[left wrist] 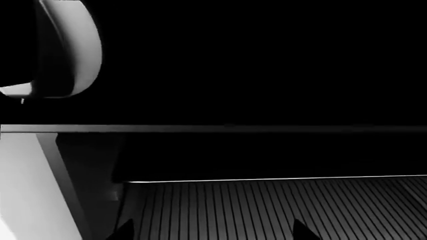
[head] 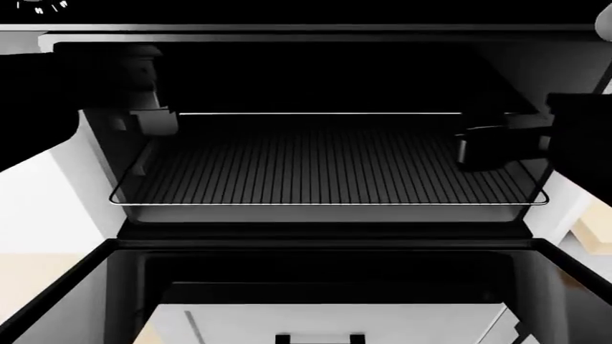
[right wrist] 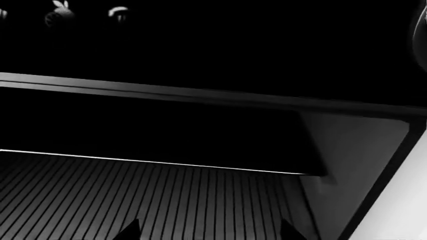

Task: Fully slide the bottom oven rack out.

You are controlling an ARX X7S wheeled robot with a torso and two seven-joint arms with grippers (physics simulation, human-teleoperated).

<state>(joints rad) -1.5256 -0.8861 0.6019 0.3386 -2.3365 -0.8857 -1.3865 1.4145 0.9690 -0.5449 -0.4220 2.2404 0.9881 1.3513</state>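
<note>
The bottom oven rack [head: 325, 168] is a wide sheet of thin dark wires with a grey front rail. It spans the open oven, and its front rail lies near the oven's front lip. My left gripper [head: 153, 123] hovers over the rack's far left part. In the left wrist view the left gripper [left wrist: 213, 232] is open, with only the rack [left wrist: 280, 205] showing between its dark fingertips [left wrist: 123, 231]. My right gripper [head: 475, 147] hangs over the rack's right side. In the right wrist view the right gripper [right wrist: 210, 232] is open above the rack [right wrist: 167, 200].
A thin bright edge [head: 320, 113] runs across the back of the oven. The glossy black door [head: 325, 287] lies folded down in front, with its handle [head: 320, 337] at the near edge. Grey oven walls [head: 105, 165] flank the rack. Control knobs [right wrist: 60, 15] sit above the opening.
</note>
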